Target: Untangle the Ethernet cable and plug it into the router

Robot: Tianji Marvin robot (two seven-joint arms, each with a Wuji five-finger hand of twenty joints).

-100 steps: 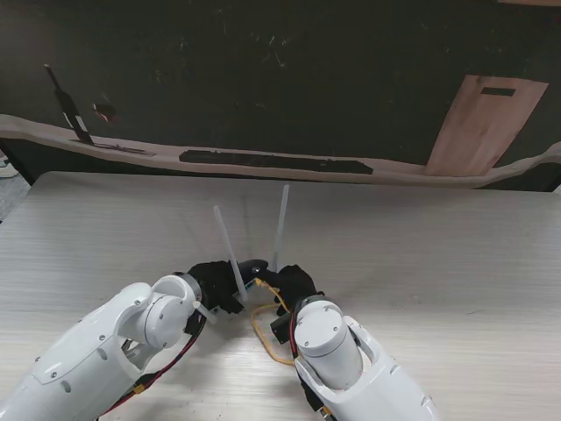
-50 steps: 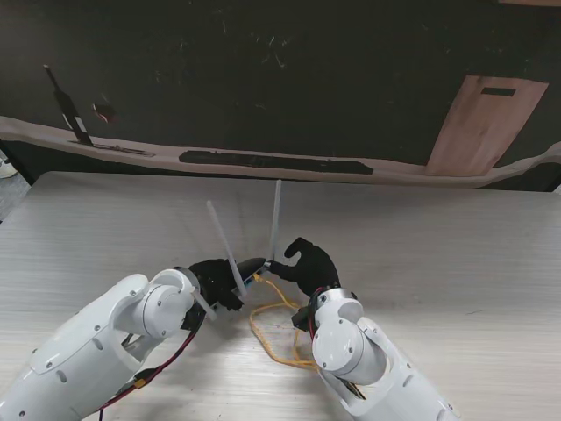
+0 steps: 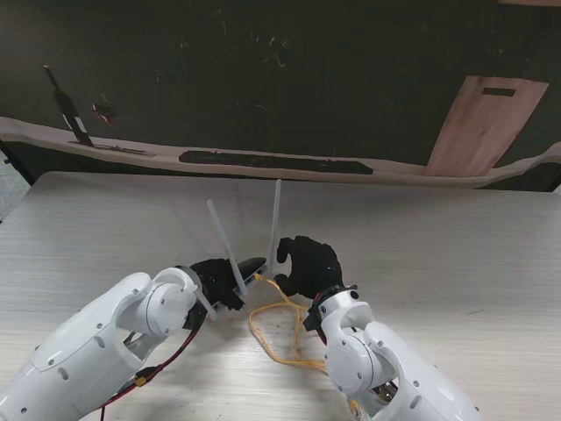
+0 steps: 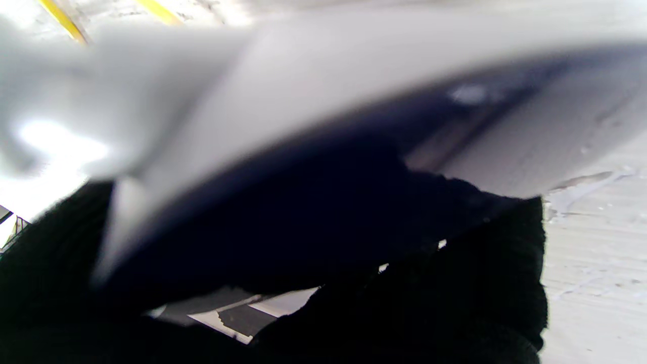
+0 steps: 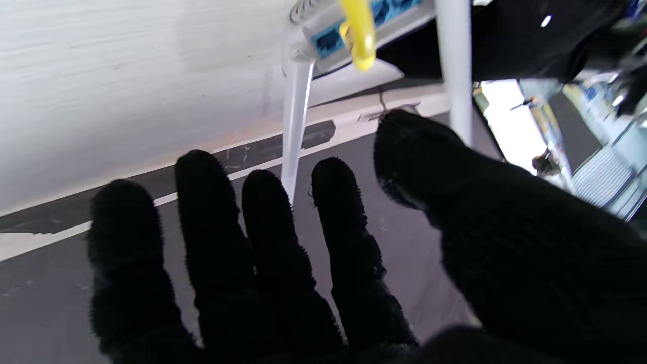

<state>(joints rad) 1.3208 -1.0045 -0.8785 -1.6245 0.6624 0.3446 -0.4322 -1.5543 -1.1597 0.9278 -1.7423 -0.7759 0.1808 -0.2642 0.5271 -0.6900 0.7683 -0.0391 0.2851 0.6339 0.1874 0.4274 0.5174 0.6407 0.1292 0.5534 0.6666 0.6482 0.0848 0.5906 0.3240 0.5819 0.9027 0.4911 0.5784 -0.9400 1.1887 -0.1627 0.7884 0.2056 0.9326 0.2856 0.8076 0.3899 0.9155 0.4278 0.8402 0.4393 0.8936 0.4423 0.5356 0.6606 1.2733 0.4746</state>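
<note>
Yellow cable (image 3: 273, 326) is sitting plugged in the router (image 5: 354, 38) port, left hand (image 3: 216, 282) clamping router, right hand (image 3: 307, 266) hovering fingers apart beside it; next I'd verify seating.

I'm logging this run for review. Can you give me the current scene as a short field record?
router: white, two antennas raised, held in the left hand
cable: yellow Ethernet cable, loose loops on the table nearer to me than the router
plug: yellow connector sits at a blue port
right hand: open, fingers spread, holding nothing
</note>
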